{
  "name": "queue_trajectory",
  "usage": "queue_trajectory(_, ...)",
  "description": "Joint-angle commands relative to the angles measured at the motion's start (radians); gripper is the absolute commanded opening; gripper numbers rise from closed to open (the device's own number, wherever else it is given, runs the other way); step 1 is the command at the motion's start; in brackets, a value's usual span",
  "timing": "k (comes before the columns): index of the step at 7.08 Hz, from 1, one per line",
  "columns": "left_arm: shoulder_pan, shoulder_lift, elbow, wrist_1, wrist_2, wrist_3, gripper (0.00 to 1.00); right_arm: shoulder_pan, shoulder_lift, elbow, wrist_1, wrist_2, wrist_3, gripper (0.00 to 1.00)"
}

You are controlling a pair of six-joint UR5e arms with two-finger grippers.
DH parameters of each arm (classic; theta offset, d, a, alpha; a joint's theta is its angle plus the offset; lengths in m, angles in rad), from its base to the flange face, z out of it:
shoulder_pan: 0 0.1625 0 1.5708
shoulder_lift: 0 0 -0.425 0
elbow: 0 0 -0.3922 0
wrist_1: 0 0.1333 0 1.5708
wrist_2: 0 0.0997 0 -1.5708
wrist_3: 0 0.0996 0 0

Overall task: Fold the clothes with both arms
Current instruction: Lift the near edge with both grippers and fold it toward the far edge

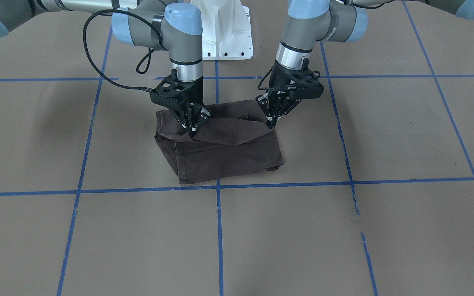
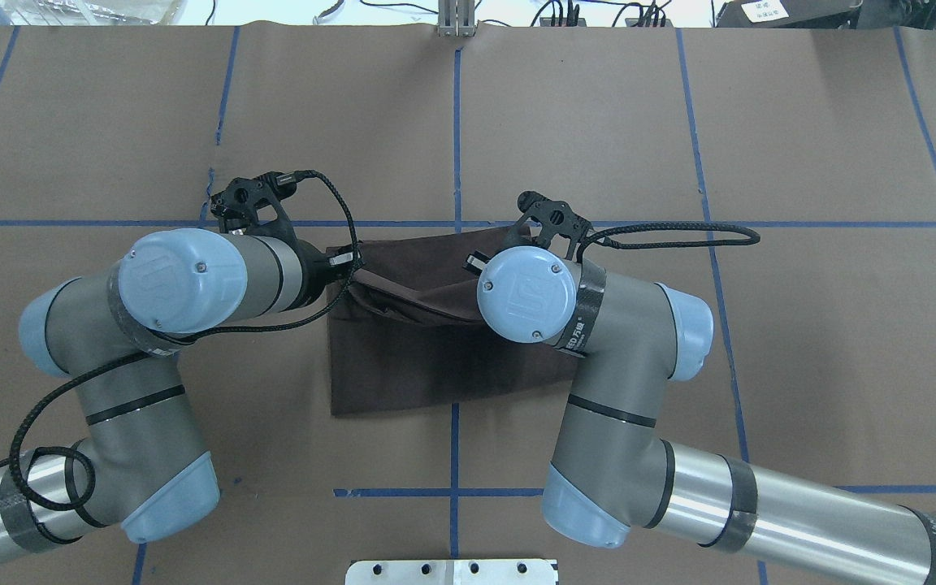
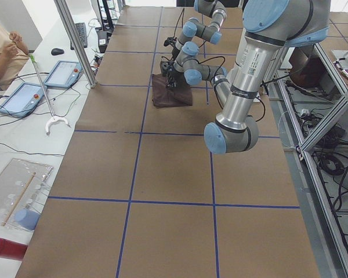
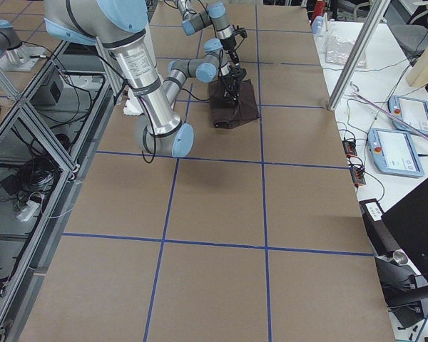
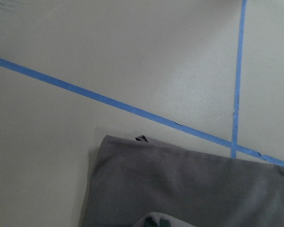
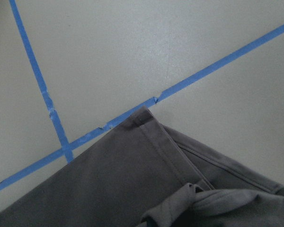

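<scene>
Brown paper covering on the table [image 1: 237, 246], matte and faintly creased, crossed by blue tape lines [image 1: 219, 230] that form a grid of squares.

T-shirt [image 1: 228, 156]: dark brown, soft knit, folded to a rough rectangle. It lies mid-table, straddling the centre tape line, with its far-from-robot edge just short of a cross line. Lower layers flat. One upper layer is raised off the pile along the robot's side and sags in a shallow curve between the two grippers. The right wrist view shows a stitched hem at one corner and a bunched wad of fabric close under the camera. The left wrist view shows a smooth flat panel with a squared corner.

Right gripper [image 1: 193, 125]: black, fingers drawn together and pinching the raised layer near the shirt's corner on that side. The wrist points down at a slant.

Left gripper [image 1: 273, 120]: fingers likewise closed on the raised edge at the opposite end, tilted so the tips point down and inward toward the shirt.

Right arm [image 1: 179, 28] and left arm [image 1: 315, 24]: grey tubes with light-blue caps, elbows out to either side, forearms converging over the shirt. A black braided cable [image 1: 93, 61] loops off the right wrist.

White pedestal base [image 1: 224, 33] sits at the robot's edge.
</scene>
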Motion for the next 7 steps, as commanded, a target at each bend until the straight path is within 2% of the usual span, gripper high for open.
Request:
queue_trajectory(1,-0.005,-0.002,0.077,-0.063,0.003,0.005,0.0,0.027,0.009,-0.082,0.082,0.017,-0.038,0.0)
queue_trajectory(3,-0.008,-0.005,0.133,-0.109,0.003,0.005,0.0,0.035,0.016,-0.113,0.084,0.025,-0.045,0.0)
queue_trajectory(4,-0.008,-0.009,0.135,-0.109,0.002,0.006,0.1,0.035,0.016,-0.113,0.082,0.025,-0.093,0.43)
queue_trajectory(5,-0.011,-0.011,0.132,-0.107,0.0,0.088,0.99,0.035,0.018,-0.113,0.085,0.023,-0.189,0.99)
queue_trajectory(6,-0.022,-0.007,0.112,-0.106,-0.008,0.164,1.0,0.035,0.025,-0.101,0.085,0.035,-0.209,1.0)
queue_trajectory(7,-0.054,0.0,0.108,-0.106,-0.059,0.225,1.0,0.034,0.053,-0.098,0.081,0.051,-0.227,1.0)
